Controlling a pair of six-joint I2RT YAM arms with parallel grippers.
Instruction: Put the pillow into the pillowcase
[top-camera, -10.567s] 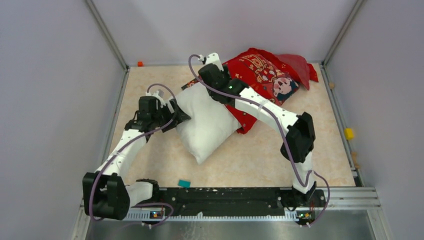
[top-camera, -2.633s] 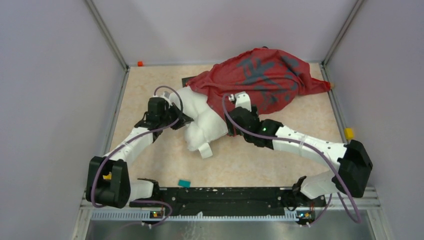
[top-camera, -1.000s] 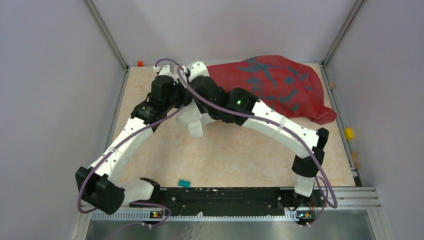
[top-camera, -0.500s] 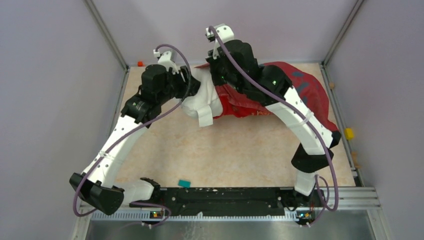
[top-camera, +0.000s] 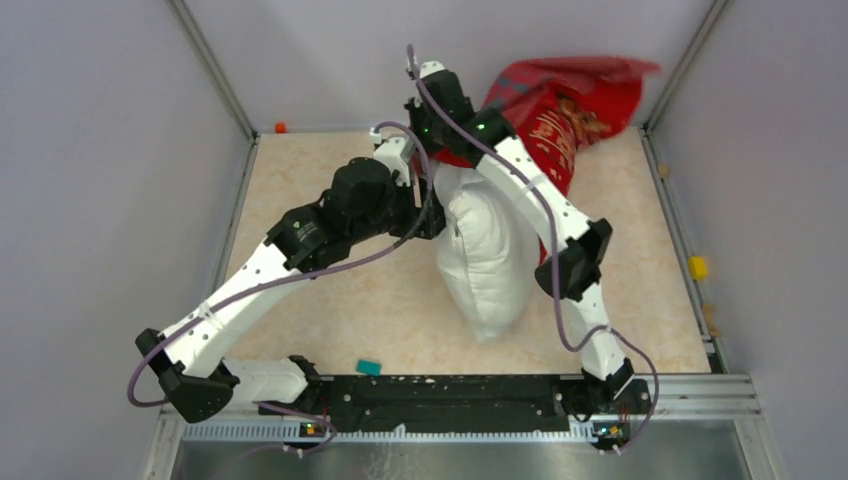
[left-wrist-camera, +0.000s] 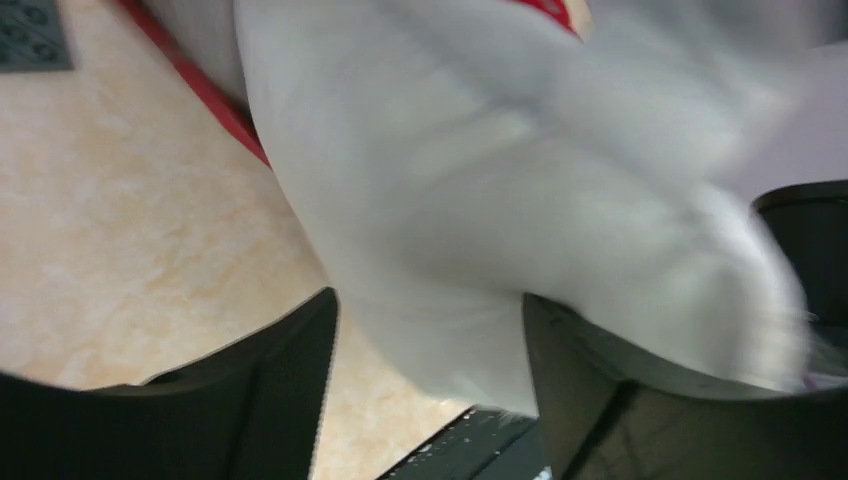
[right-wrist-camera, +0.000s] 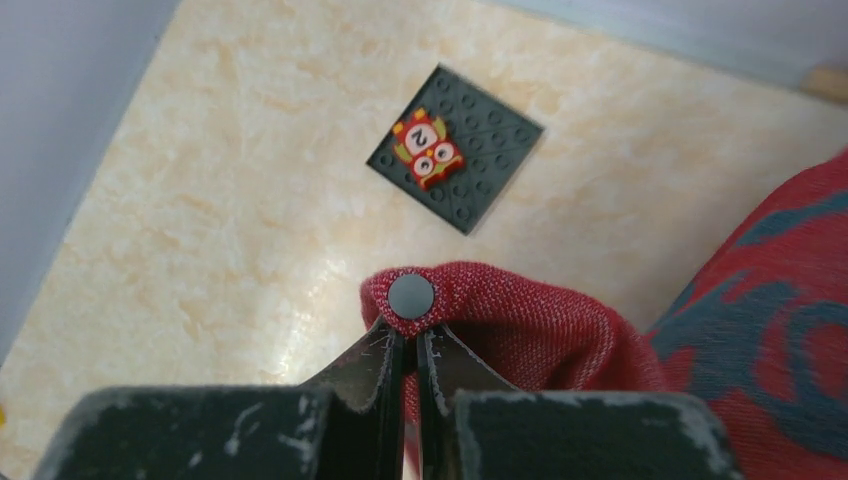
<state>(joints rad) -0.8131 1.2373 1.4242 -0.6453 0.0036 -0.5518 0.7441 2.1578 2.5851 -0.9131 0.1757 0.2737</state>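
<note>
Right pincer (right-wrist-camera: 410, 345) pinches the pillowcase (right-wrist-camera: 540, 340) edge; left pincer (left-wrist-camera: 428, 305) gapes around the pillow (left-wrist-camera: 480, 180)

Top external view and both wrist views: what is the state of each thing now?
pillow: mostly outside the pillowcase.
pillowcase: held up by one edge.
left gripper: open, pillow between its fingers.
right gripper: shut on the pillowcase edge.

Grey studded plate (right-wrist-camera: 490, 135) on table (top-camera: 330, 320), red cartoon tile (right-wrist-camera: 428, 149) atop; teal block (top-camera: 369, 368) by near edge.
</note>
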